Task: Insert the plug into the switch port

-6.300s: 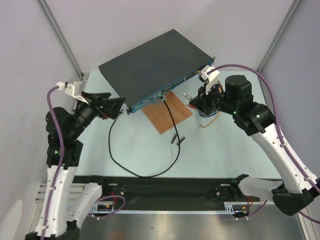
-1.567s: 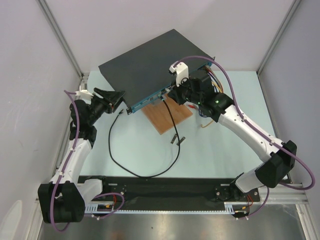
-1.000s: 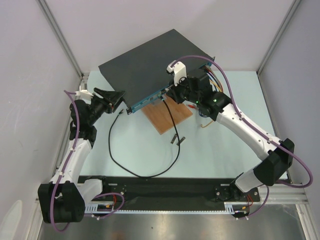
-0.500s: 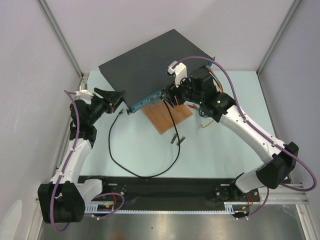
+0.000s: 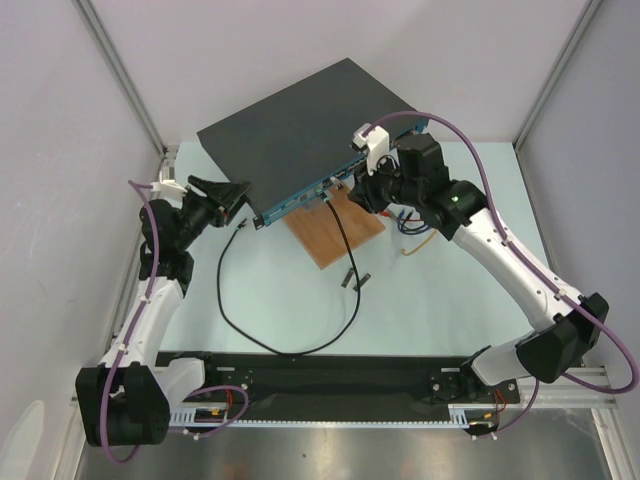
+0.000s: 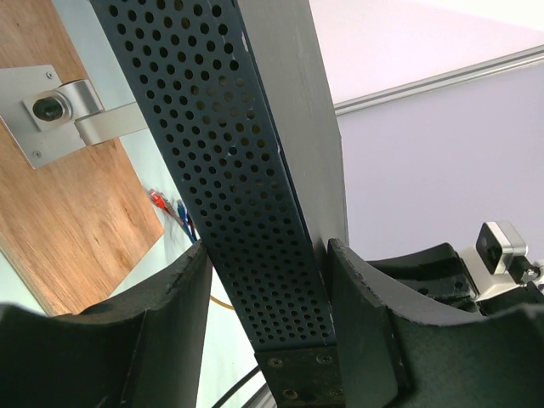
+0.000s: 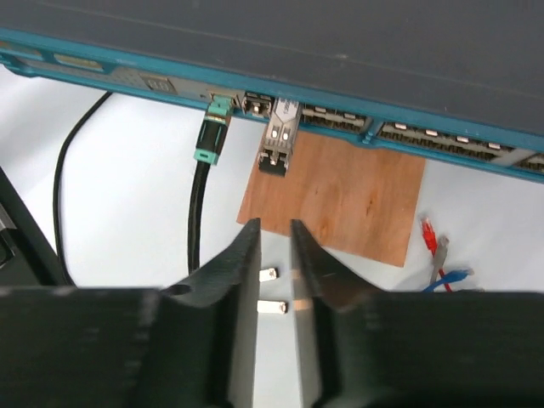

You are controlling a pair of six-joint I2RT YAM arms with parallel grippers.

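Observation:
The switch [image 5: 300,130], a flat black box with a teal front face [image 7: 119,68], is well above the back of the table. My left gripper [image 5: 235,200] is shut on its left corner, with the fingers [image 6: 374,323] either side of the perforated side wall [image 6: 246,170]. A silver plug [image 7: 276,136] sticks out of a front port, beside a teal plug [image 7: 212,136] on a black cable. My right gripper [image 7: 274,234] hangs a short way in front of the silver plug, slightly open and holding nothing. It also shows in the top view [image 5: 352,192].
A brown wooden board [image 5: 340,225] lies under the switch's front edge. Two small metal pieces [image 5: 352,278] lie in front of the board. The black cable [image 5: 240,320] loops across the table. Red and blue cables [image 7: 435,246] lie to the right.
My right gripper has drawn back to the right from the switch's front face, leaving the silver plug in the port. My left arm keeps its hold on the corner.

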